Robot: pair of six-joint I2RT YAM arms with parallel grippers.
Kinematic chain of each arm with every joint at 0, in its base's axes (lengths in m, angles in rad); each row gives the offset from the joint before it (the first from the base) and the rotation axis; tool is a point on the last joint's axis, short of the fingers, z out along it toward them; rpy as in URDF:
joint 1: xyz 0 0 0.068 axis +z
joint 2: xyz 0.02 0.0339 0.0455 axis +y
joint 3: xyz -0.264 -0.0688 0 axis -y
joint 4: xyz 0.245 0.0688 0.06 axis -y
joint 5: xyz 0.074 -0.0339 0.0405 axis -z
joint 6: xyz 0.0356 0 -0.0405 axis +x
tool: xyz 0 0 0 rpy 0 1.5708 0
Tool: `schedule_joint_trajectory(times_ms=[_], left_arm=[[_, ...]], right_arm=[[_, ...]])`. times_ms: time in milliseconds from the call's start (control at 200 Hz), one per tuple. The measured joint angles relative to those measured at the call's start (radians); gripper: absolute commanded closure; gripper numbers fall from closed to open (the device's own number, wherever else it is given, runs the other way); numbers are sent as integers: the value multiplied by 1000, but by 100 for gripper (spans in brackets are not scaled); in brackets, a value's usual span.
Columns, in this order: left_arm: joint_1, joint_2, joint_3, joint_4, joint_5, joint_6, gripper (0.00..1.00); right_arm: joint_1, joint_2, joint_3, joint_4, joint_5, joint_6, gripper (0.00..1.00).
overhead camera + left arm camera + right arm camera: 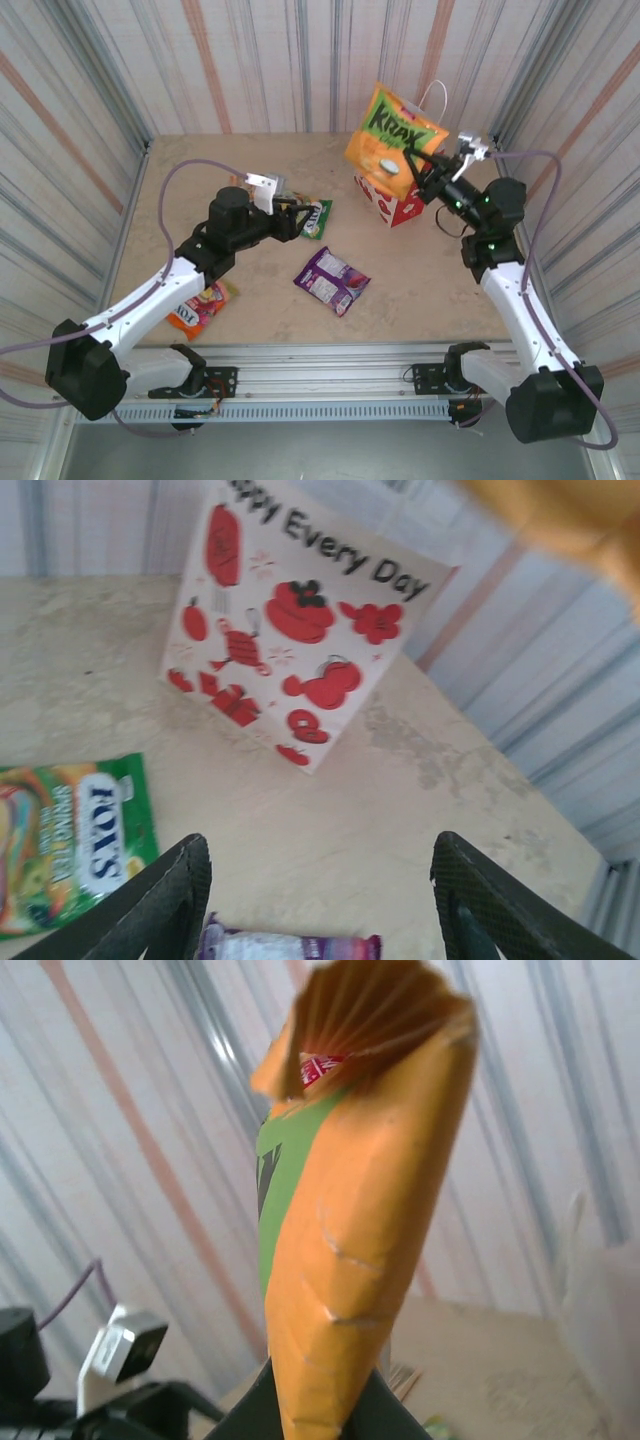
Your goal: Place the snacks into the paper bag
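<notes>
Orange and shiny, the Krax packet (392,140) hangs upright directly above the paper bag (393,207), pinched at its right side edge by the right end effector (420,168), whose fingers are closed on it. The packet covers the bag's mouth from the overhead view, so I cannot tell whether any snack is already inside.

Three packets lie on the surface (430,290), all to the left of the bag. The green packet (318,218) is the nearest to it, the purple packet (332,280) lies further toward the arm bases, and the red-orange packet (198,308) is well apart from the bag beside the left arm.

The left end effector (295,218) hovers well above the table near the green packet with its fingers spread and nothing between them.

By my judgement the task is at an early-to-middle stage. One packet is poised for its drop into the bag, and at least three more need picking up, the green one probably first.
</notes>
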Motion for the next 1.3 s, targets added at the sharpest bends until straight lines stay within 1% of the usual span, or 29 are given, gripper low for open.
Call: schedule_joint_trajectory(times_ms=[145,256,376,556,802,1002,1077,1117,1212,1252,1303], left_arm=[[42,0,0,-39,-18,-9,38],[62,6,0,-49,-18,-16,38],[67,20,0,-49,-16,-16,38],[77,55,8,-50,-7,-16,38],[85,101,33,-53,13,-16,39],[91,129,49,-57,21,-16,39],[94,137,57,-62,22,-16,39],[94,139,60,-66,24,-16,39],[94,142,63,-71,29,-16,40],[94,142,64,-77,35,-16,39],[94,142,66,-85,39,-16,40]], right_arm=[[-60,101,130,-13,30,-36,91],[-85,189,219,-17,53,-61,92],[-103,285,314,-14,74,-75,93],[-111,422,444,-19,128,-145,93],[-111,544,471,-35,142,-200,94],[-101,558,434,-57,162,-250,92],[-97,558,422,-59,167,-266,87],[-95,558,417,-58,170,-272,81],[-94,557,403,-58,182,-280,62],[-94,555,396,-61,185,-295,57],[-94,549,386,-71,195,-299,55]])
